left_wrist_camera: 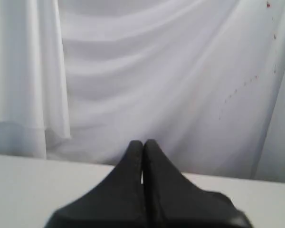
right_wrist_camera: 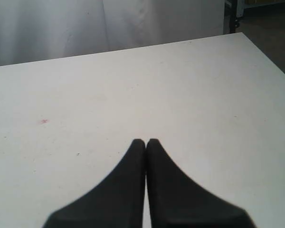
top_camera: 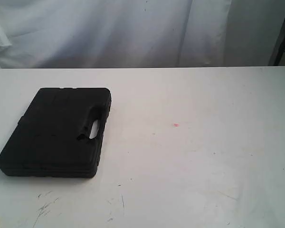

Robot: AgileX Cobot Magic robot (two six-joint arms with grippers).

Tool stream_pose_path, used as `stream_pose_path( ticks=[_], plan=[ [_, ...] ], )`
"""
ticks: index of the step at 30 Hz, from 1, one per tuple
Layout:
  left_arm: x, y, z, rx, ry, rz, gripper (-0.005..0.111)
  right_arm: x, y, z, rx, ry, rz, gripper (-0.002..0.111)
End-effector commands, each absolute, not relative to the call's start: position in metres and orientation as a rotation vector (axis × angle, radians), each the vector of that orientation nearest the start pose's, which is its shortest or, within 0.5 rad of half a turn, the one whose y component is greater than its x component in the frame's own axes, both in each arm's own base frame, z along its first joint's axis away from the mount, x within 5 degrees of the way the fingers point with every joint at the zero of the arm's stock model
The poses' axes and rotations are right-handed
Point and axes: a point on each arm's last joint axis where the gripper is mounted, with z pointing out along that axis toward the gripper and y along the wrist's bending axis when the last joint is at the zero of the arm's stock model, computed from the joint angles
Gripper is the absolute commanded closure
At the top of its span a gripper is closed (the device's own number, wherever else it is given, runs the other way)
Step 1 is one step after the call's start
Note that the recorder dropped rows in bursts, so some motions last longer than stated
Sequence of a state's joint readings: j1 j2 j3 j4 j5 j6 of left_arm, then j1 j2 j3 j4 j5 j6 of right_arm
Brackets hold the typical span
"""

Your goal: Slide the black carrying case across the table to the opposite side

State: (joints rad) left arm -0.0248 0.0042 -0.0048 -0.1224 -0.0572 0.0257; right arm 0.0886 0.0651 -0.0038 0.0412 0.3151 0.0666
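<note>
The flat black case [top_camera: 52, 133] lies on the left part of the white table [top_camera: 194, 156], its handle cutout [top_camera: 93, 129] on the edge facing the table's middle. Neither arm shows in the exterior view. My left gripper [left_wrist_camera: 143, 142] is shut with nothing in it, held above the table and facing the white curtain; a dark part of the case shows behind the fingers in the left wrist view. My right gripper [right_wrist_camera: 146, 141] is shut and empty over bare tabletop [right_wrist_camera: 180, 95], and the case is out of the right wrist view.
A tiny red dot [top_camera: 175, 125] marks the table near its middle, also seen as a faint red dot [right_wrist_camera: 42, 121]. Dark scuff marks [top_camera: 45, 206] lie near the front left. A white curtain [top_camera: 133, 28] hangs behind the table. The table's corner [right_wrist_camera: 242, 35] meets dark floor.
</note>
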Motion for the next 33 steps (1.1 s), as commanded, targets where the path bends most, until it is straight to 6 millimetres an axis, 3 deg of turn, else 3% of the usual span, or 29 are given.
stream_pose_path(
  ticks=[1,13,18,21,26,29,33],
  plan=[
    [0.052,0.001,0.232,-0.086,1.268,-0.108,0.107,0.058,0.006,0.182,0.009,1.853,0.139,0.108],
    [0.044,0.005,0.252,-0.363,0.982,-0.551,0.107,0.058,0.006,0.182,0.009,1.853,0.139,0.108],
    [0.042,0.004,0.255,-0.373,0.936,-0.618,0.107,0.058,0.006,0.182,0.009,1.853,0.139,0.108],
    [0.048,0.002,0.252,-0.417,1.118,-0.611,0.107,0.058,0.006,0.182,0.009,1.853,0.139,0.108],
    [0.065,-0.002,0.292,-0.387,1.426,-0.471,0.107,0.058,0.006,0.182,0.009,1.853,0.139,0.108],
    [0.088,-0.001,0.316,-0.354,1.599,-0.353,0.107,0.058,0.006,0.182,0.009,1.853,0.139,0.108],
    [0.133,-0.001,0.339,-0.27,1.854,-0.202,0.107,0.058,0.006,0.182,0.009,1.853,0.139,0.108]
  ],
)
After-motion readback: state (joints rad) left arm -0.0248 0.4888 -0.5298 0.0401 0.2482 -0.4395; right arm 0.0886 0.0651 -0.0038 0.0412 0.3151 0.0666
